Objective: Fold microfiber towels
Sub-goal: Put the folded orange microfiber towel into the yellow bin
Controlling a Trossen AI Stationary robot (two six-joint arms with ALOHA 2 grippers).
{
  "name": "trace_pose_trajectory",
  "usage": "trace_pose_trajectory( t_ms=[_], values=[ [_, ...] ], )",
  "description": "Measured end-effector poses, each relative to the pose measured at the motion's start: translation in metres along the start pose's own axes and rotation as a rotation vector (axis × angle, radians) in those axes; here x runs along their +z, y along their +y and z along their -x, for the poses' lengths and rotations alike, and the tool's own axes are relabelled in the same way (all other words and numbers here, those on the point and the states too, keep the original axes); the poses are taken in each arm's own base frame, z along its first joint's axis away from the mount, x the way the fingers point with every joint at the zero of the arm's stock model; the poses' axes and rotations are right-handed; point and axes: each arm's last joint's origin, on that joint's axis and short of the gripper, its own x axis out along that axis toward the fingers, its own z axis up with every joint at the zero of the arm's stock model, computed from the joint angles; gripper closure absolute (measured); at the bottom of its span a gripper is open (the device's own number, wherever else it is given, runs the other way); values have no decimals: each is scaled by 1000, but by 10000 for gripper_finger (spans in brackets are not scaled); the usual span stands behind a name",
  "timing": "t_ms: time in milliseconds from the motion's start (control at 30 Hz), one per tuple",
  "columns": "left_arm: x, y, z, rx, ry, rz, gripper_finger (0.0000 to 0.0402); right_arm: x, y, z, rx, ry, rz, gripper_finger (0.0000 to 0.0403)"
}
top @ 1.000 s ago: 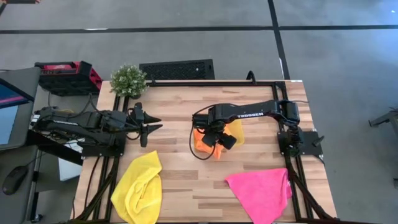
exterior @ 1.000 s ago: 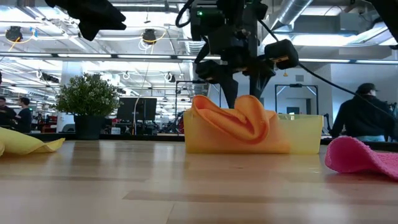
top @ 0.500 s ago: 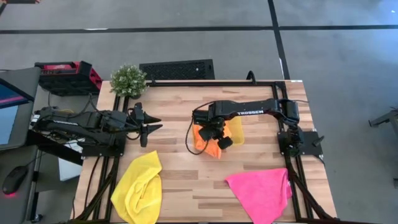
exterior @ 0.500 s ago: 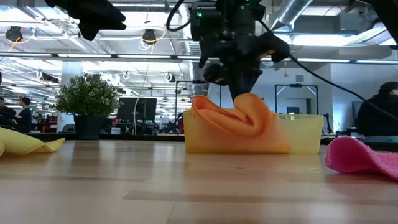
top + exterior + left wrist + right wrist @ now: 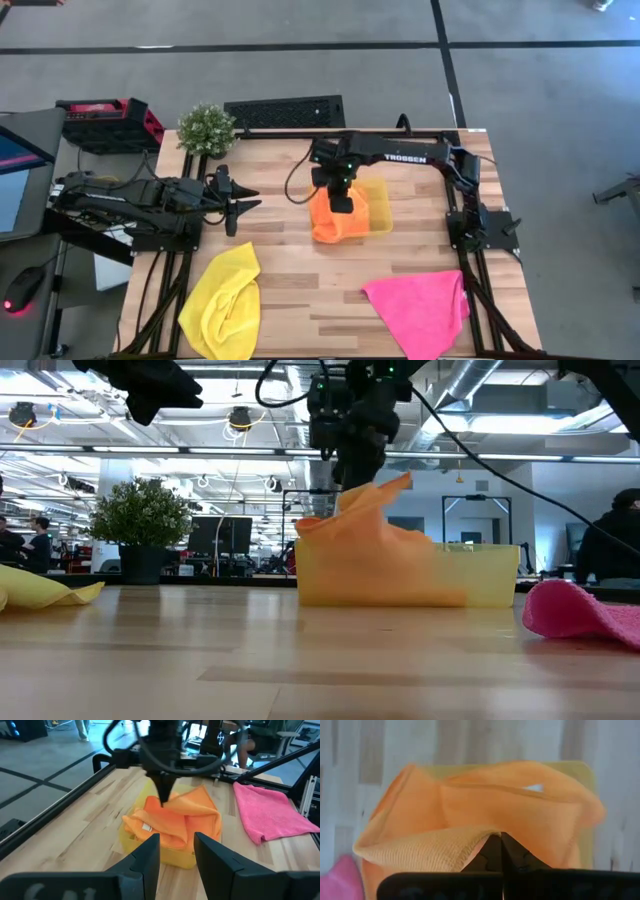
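While pinched shut, right claw (image 5: 362, 478) on orange towel (image 5: 375, 555)

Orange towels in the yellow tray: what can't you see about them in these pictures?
- How many orange towels: in every view the folds bunch into one heap, so one or two cannot be told.
- The inside of the tray: the cloth covers its left part in the high view, and its cloudy wall hides it in the low view.
- The pinched edge: in the right wrist view the right gripper has its fingers shut over it.

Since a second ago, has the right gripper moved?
Yes. The right gripper, shut on the orange towel, shifted toward the table's far edge, nearer the black vent.
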Motion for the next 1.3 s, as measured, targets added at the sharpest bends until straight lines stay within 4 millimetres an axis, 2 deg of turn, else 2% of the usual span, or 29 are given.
trace_pose_trajectory(
  t_ms=[167,367,567,833,1167,1300],
  values=[
    [0,0,0,5,-1,0,290,-1,-14,4,-49,-29,-146,400],
    [0,1,0,27,-7,-6,290,-3,-23,6,-168,-20,-243,401],
    [0,1,0,32,-9,-6,290,0,-18,4,-168,-28,-192,393],
    [0,1,0,33,-9,-6,290,4,-15,3,-180,-49,-207,325],
    [0,1,0,32,-9,-5,290,7,-16,3,-263,-67,-211,190],
    [0,1,0,33,-9,-5,290,5,-16,3,-259,-47,-217,158]
  ],
)
